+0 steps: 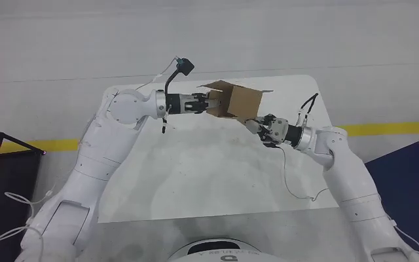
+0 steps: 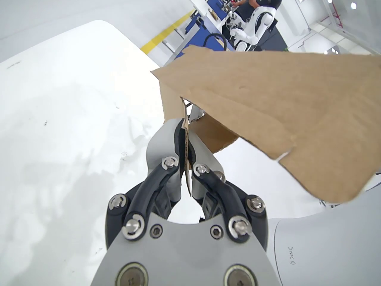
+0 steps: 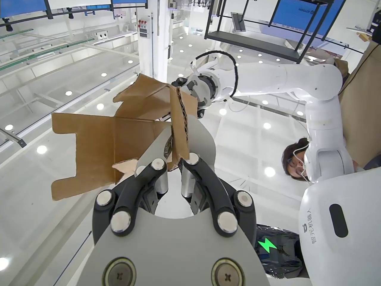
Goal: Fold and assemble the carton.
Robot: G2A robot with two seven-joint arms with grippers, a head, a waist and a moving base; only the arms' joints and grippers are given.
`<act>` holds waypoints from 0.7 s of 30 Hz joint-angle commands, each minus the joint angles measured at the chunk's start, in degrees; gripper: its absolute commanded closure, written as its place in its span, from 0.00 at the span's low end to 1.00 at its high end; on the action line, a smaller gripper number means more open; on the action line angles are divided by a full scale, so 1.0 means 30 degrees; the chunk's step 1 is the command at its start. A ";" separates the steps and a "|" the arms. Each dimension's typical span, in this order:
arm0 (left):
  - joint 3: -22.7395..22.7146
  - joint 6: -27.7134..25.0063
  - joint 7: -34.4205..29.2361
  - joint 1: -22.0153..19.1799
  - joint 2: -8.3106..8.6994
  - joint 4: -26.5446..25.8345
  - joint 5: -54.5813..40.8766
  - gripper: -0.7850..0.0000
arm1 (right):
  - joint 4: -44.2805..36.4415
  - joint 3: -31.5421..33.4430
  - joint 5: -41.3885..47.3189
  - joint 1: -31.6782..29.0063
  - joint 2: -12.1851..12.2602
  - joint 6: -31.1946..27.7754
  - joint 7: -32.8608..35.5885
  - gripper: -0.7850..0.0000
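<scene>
The left pincer [image 2: 184, 138] is pressed together on a thin corrugated edge of the carton [image 1: 239, 99], the cardboard sandwiched between its dark pads. The right pincer [image 3: 175, 147] likewise pinches a wall edge on the opposite side, so the carton hangs between the two pincers, lifted off the counter [image 1: 196, 177] near its far edge.

By my reading the job is roughly midway. The flat blank has been opened into a box-like sleeve with standing walls, which is the part done. The closing flaps are not folded in: one broad flap sticks out past the left pincer's tips, and two more splay outward just beyond the right pincer. Folding and tucking these, then setting the carton down squared up, looks to be what remains.

The carton is plain brown corrugated board, unprinted on the faces seen, with notched flap corners and a slightly frayed edge beside the right pincer. Its shape looks skewed, not square.
</scene>
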 commanded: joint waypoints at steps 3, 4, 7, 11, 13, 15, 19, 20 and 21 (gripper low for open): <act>-0.0002 0.0181 0.0562 -0.0089 -0.0044 0.0372 -0.0479 1.00 | -0.0379 -0.0441 0.0498 -0.0246 0.0418 0.0000 -0.0404 0.52; 0.0006 0.0226 0.0687 -0.0101 -0.0054 0.0448 -0.0545 1.00 | -0.0475 -0.0557 0.0665 -0.0285 0.0527 0.0000 -0.0526 0.48; 0.0063 0.0329 0.0952 -0.0097 -0.0079 0.0587 -0.0701 1.00 | -0.0792 -0.0823 0.1087 -0.0323 0.0848 0.0000 -0.0790 0.40; 0.0041 0.0347 0.1217 -0.0027 -0.0072 0.0480 -0.0756 1.00 | -0.0943 -0.0640 0.1468 -0.0279 0.1188 0.0000 -0.0233 0.20; -0.0089 0.0389 0.1440 0.0045 -0.0038 0.0376 -0.0665 1.00 | -0.0727 -0.0082 0.1643 -0.0305 0.1241 -0.0110 0.0910 0.18; -0.0268 0.0449 0.1630 0.0168 0.0015 0.0253 -0.0553 1.00 | -0.0444 0.0403 0.1528 -0.0536 0.1211 -0.0885 0.2319 0.20; -0.0764 0.0935 0.1078 0.0486 0.0234 -0.0318 -0.0213 1.00 | 0.0325 0.1167 0.1194 -0.1387 0.1114 -0.2746 0.5185 0.00; -0.0764 0.0935 0.1078 0.0486 0.0234 -0.0318 -0.0213 1.00 | 0.0540 0.1424 0.1173 -0.1612 0.1095 -0.3291 0.5824 0.00; -0.0764 0.0935 0.1078 0.0486 0.0234 -0.0318 -0.0213 1.00 | 0.0598 0.1513 0.1170 -0.1684 0.1087 -0.3503 0.6043 0.00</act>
